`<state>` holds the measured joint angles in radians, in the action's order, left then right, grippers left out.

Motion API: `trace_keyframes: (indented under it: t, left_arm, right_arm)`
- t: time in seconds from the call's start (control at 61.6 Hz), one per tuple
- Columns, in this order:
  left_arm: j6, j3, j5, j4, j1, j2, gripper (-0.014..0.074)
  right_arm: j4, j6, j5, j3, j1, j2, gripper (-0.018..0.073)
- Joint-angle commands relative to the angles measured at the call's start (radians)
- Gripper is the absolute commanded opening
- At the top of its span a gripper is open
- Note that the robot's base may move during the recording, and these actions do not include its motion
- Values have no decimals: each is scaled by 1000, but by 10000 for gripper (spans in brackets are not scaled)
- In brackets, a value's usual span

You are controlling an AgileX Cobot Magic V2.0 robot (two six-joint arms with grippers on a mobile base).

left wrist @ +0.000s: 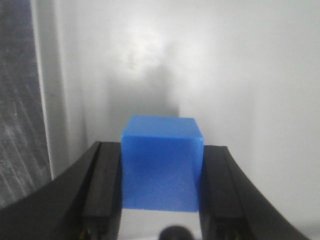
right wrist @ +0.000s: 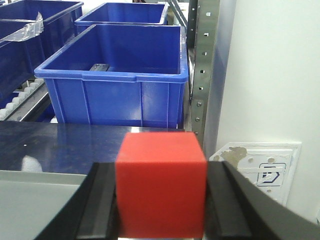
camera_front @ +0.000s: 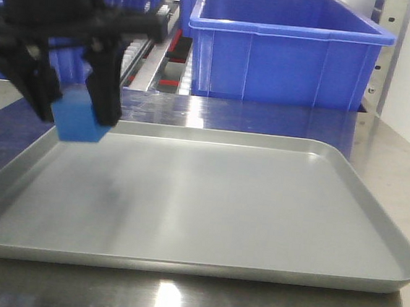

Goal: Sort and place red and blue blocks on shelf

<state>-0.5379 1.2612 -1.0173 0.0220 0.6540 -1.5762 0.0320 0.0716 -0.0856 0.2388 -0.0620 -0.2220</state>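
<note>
My left fingers are clenched on the blue block, one black finger pressed flat to each side of it, and the left wrist view shows the cube filling the whole space between the pads. In the front view it sits at the grey metal tray's ten o'clock corner, right over the far-left rim; I cannot tell whether its underside touches the metal. The tray lies flat on the steel desk. Beyond it, from twelve to one o'clock, stands a large blue bin. My right fingers are clamped on the red block, gripping it by its left and right faces. From that wrist, the same kind of bin is at eleven o'clock past the block. A perforated steel upright rises at one o'clock, a white wall plate is at three o'clock, and a corner of the tray shows at eight o'clock.
</note>
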Motion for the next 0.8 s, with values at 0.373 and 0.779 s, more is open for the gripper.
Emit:
trace_keyframes:
  t: [0.373, 0.779]
  left_arm:
    - [523, -365, 486, -277, -86, 418, 133]
    - [523, -700, 717, -216, -296, 845, 133]
  right_arm:
    - [1, -5, 95, 27, 5, -8, 77]
    - [1, -5, 95, 27, 5, -8, 77]
